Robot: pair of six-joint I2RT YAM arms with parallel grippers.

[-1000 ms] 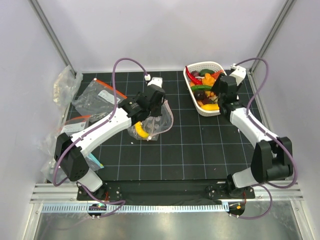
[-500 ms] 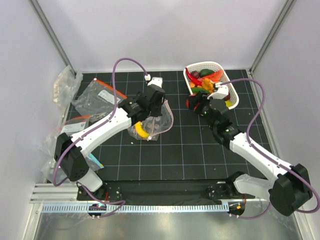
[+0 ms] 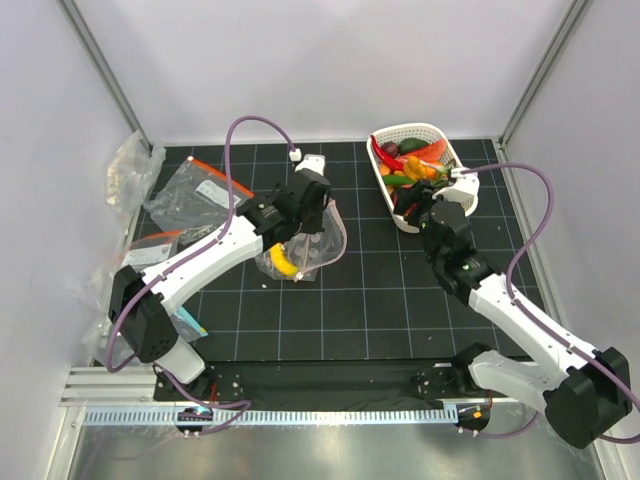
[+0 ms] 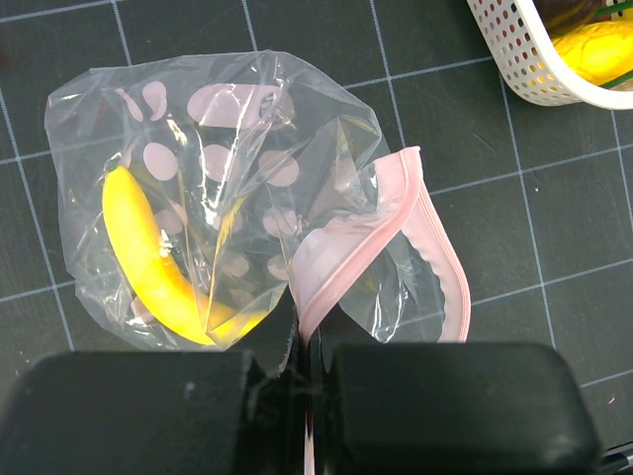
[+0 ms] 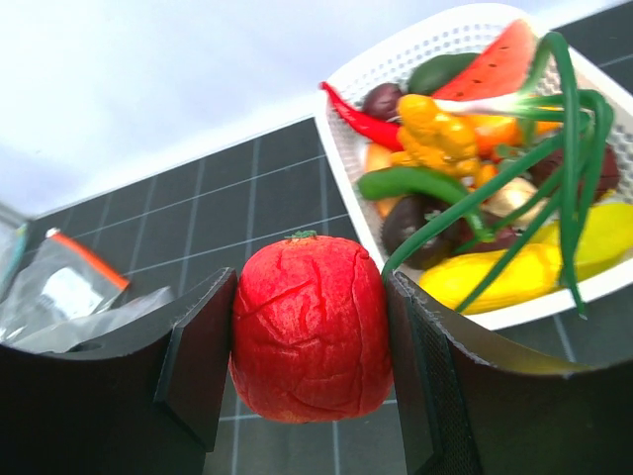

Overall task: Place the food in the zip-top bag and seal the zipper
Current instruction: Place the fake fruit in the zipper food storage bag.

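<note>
One red fruit (image 5: 312,327) has come out of the white basket (image 5: 396,61) in the last moment. The right gripper (image 5: 312,348), which a second ago was down among the food at the desk's far right corner, has lifted clear. It now hangs just off the basket's near-left side, its jaws clamped on the fruit from both sides. The left gripper (image 4: 302,368) has not shifted. Its jaws are pressed together on one lip of the pale pink zipper (image 4: 346,269) and hold the zip-top bag (image 4: 247,168) up, left of the desk's centre. One yellow banana (image 4: 148,262) lies inside. The rest of the food stays heaped in the basket.

I judge the task to be early: one piece is bagged, a second is picked and on its way, and sealing is far off.

The desk (image 3: 380,300) between basket and bag is bare grid, so the right arm has a free path leftward. The tight spot is the bag's mouth. The free lip curls away from the pinched one and leaves a soft, modest gap, and the fruit looks bulky against it. The labelled bags (image 3: 195,190) lie along the left edge, well apart from that path.
</note>
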